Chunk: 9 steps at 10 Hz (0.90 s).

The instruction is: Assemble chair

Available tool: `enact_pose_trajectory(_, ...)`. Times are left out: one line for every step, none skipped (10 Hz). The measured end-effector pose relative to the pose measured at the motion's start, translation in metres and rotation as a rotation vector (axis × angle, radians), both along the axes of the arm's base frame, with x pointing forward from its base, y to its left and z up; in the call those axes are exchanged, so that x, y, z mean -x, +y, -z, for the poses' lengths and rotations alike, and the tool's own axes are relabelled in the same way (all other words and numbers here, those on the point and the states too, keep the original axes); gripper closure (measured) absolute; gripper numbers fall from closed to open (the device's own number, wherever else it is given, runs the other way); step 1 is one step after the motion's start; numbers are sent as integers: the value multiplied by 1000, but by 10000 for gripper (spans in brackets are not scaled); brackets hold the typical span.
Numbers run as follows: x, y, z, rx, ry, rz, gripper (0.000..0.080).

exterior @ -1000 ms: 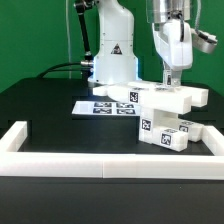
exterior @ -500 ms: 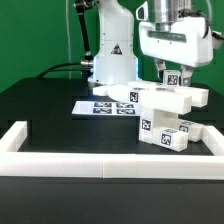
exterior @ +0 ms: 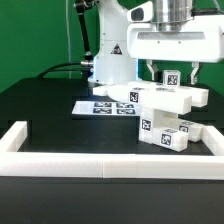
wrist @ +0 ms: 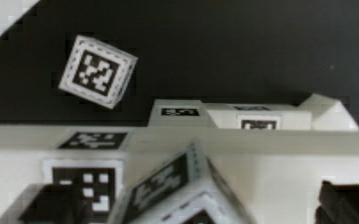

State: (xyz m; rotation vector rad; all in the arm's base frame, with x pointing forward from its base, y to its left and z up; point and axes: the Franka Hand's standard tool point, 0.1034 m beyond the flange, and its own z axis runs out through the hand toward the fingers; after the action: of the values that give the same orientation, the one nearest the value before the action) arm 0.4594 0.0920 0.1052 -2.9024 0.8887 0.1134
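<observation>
The chair's white tagged parts are stacked at the exterior view's right: a long slab (exterior: 168,98) lies across tagged blocks (exterior: 163,133). A small upright tagged piece (exterior: 172,78) stands on the slab. My gripper (exterior: 171,72) hangs over it, with the jaws wide apart, one finger (exterior: 152,72) on each side and neither touching. In the wrist view the gripper (wrist: 197,205) straddles the tagged piece (wrist: 185,190), with a gap to each dark finger (wrist: 345,203). The white slab (wrist: 158,135) lies beyond it.
The marker board (exterior: 100,106) lies on the black table left of the stack. A long white border rail (exterior: 100,165) runs along the front with short side arms. The robot base (exterior: 112,60) stands behind. A single square tag (wrist: 96,68) shows on black in the wrist view.
The gripper has turned about its vertical axis and spread its fingers. The upright tagged piece it covered now shows between them. The stack has not moved.
</observation>
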Motion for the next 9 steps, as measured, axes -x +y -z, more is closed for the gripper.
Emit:
enact_pose_trajectory(0,0,0,-5,-10,-82,150)
enact_pose_trajectory(0,0,0,-8,-22,-183,150)
enact_pose_trajectory(0,0,0,-12,-33,-270,150)
enact_pose_trajectory(0,0,0,-12,-38,-314,150)
enact_pose_trajectory(0,0,0,-13,-48,-403,150)
enact_pose_trajectory(0,0,0,-13,-57,-481,150)
enact_pose_trajectory(-1,-1,0,-13,-61,-504,150)
enact_pose_trajectory(-2,0,-1,-13,-63,-503,150)
enact_pose_trajectory(-2,-1,-1,-14,-62,-503,279)
